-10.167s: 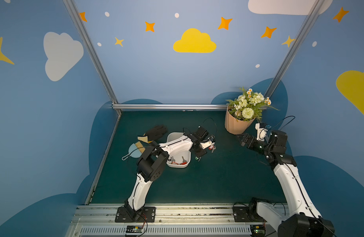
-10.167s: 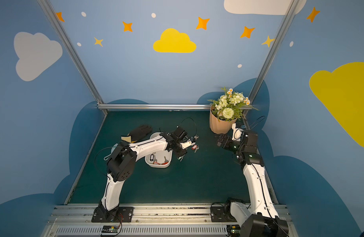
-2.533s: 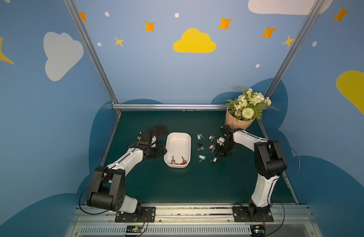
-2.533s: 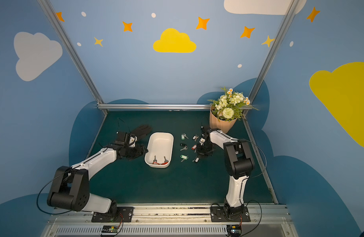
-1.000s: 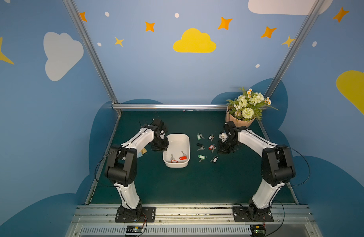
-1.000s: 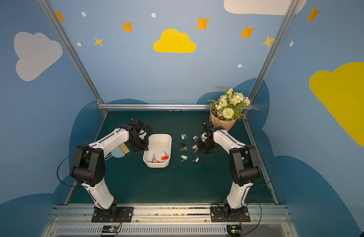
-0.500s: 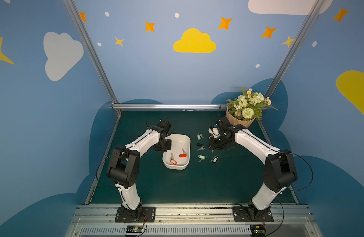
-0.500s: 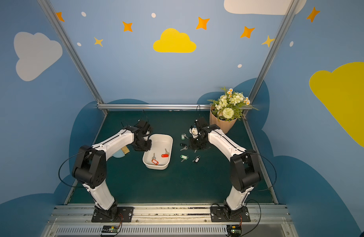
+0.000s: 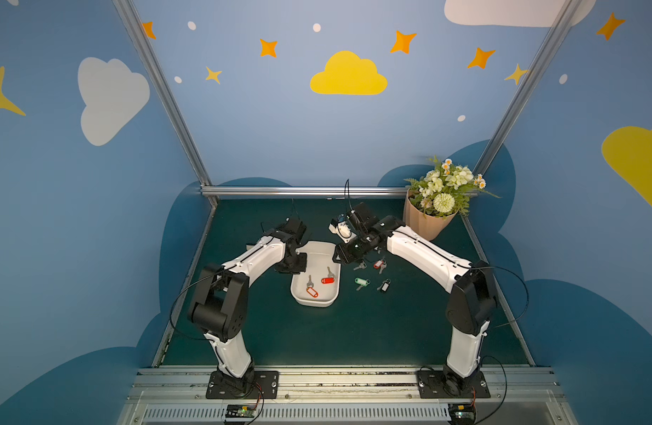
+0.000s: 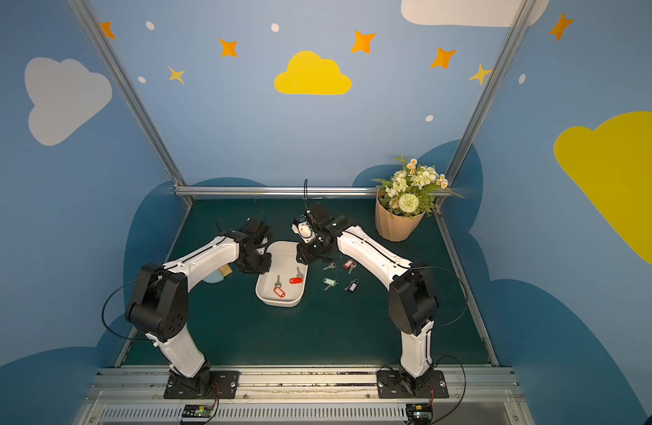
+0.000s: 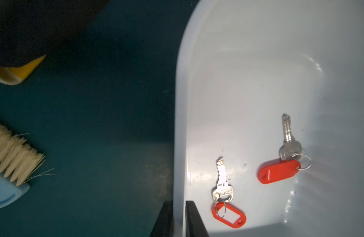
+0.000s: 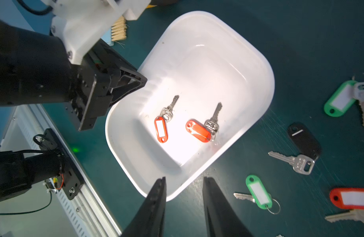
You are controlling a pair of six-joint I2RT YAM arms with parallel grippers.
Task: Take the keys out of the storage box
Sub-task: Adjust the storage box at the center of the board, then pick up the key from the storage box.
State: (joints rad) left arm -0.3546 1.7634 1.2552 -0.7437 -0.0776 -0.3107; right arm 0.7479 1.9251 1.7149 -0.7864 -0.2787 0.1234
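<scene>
Dark green tabletop (image 9: 317, 338) inside blue walls painted with clouds and stars. Centre-front, the storage box (image 9: 314, 304), white, two red-tagged keys (image 9: 327, 280) lying inside. Just beside it on the mat, a green-tagged key (image 9: 361, 281), a black-tagged key (image 9: 384, 286), a red-tagged key (image 9: 379, 264). Left gripper (image 11: 179, 202) pinching the box's left wall; right gripper (image 12: 184, 178) spread, empty, over its far right corner. Farthest back, a flower pot (image 9: 422, 224).

White storage box (image 9: 319, 254) sits mid-way across the table (image 9: 354, 331). Two keys lie inside it: solid red tag (image 9: 327, 280) and red-rimmed tag (image 9: 311, 292). On the table to its right: green-tagged key (image 9: 361, 282), black-tagged key (image 9: 384, 285), red-tagged key (image 9: 379, 264). Left pincer (image 9: 295, 265) is at the box's far left rim. Right pincer (image 9: 344, 257) is above its far right corner. Flower pot (image 9: 422, 224) stands far right.
</scene>
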